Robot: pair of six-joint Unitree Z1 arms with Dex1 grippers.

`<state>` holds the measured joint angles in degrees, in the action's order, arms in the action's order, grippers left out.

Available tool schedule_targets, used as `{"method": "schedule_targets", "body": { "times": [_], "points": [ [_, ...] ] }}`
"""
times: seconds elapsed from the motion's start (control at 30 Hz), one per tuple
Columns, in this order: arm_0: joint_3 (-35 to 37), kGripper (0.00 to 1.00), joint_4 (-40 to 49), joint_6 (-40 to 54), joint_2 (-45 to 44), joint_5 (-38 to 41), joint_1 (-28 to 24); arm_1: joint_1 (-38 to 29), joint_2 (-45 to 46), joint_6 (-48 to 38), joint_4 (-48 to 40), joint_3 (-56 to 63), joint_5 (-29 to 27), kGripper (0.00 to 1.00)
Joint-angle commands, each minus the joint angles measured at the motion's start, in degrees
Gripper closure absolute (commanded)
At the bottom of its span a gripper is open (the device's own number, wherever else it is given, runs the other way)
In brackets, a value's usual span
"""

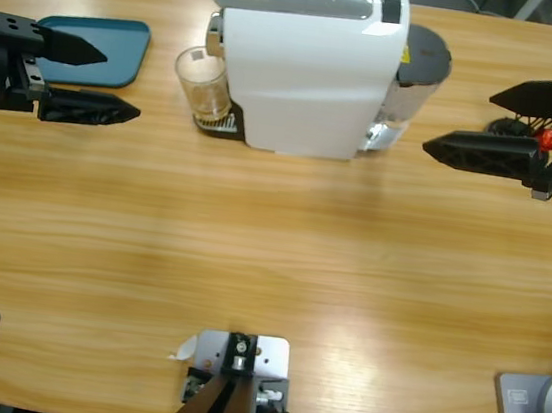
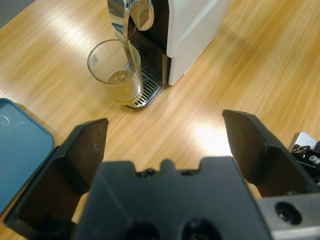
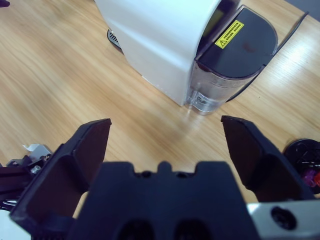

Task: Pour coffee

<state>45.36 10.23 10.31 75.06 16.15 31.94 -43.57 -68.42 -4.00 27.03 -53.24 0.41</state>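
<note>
A yellow warning label (image 3: 229,33), writing too small to read, marks the white boxy coffee machine's (image 1: 303,69) dark tank, while left gripper (image 1: 98,78) and right gripper (image 1: 478,121) hang spread wide, holding nothing.

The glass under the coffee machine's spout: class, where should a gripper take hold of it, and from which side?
Grip the glass across its round upright wall, about mid-height, above the coffee. Come from the open side facing the left gripper, since the coffee machine blocks the far side and the spout hangs over the rim, ruling out a top grasp.
</note>
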Motion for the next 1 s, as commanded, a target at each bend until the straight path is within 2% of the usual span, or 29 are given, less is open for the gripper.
{"method": "schedule_targets", "body": {
  "times": [0.03, 0.73, 1.0],
  "points": [
    [-2.56, 0.0, -1.44, 1.03, -0.36, 1.42, -0.65, 0.92, -1.54, -0.04, -0.66, 0.95, -0.58, 0.0],
    [-2.65, 0.0, -1.44, 0.94, -1.22, 1.34, -2.48, 0.92, -1.38, -0.04, -0.4, 1.49, -0.58, 0.0],
    [-1.98, 0.0, -5.18, 2.54, 4.99, 1.78, -3.99, 0.92, -3.05, -0.04, 0.18, 0.93, 0.44, 0.0]
  ]
}}
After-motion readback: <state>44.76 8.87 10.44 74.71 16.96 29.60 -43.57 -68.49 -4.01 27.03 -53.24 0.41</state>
